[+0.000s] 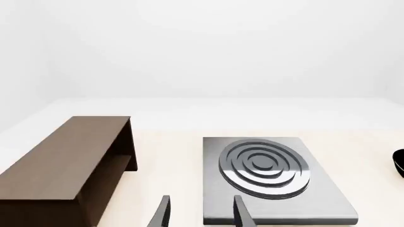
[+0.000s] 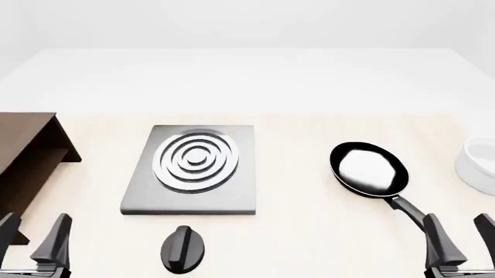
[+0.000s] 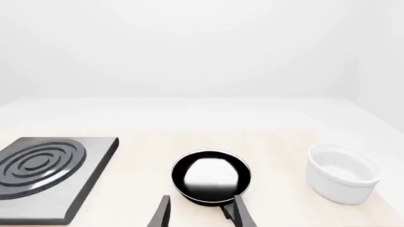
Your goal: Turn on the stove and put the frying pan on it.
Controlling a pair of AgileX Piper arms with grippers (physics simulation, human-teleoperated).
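Your left gripper (image 2: 35, 240) hangs at the near left edge of the table (image 2: 309, 231), fingers spread wide and holding nothing; your right gripper (image 2: 458, 237) mirrors it at the near right, fingers just as wide and bare. The stove (image 2: 193, 174) lies flat left of centre, rings up, with its black knob (image 2: 183, 249) just in front of it. The frying pan (image 2: 370, 169) rests on the table to the stove's right, handle pointing toward your right gripper. White bowl (image 2: 478, 163) far right, brown cabinet (image 2: 27, 156) far left
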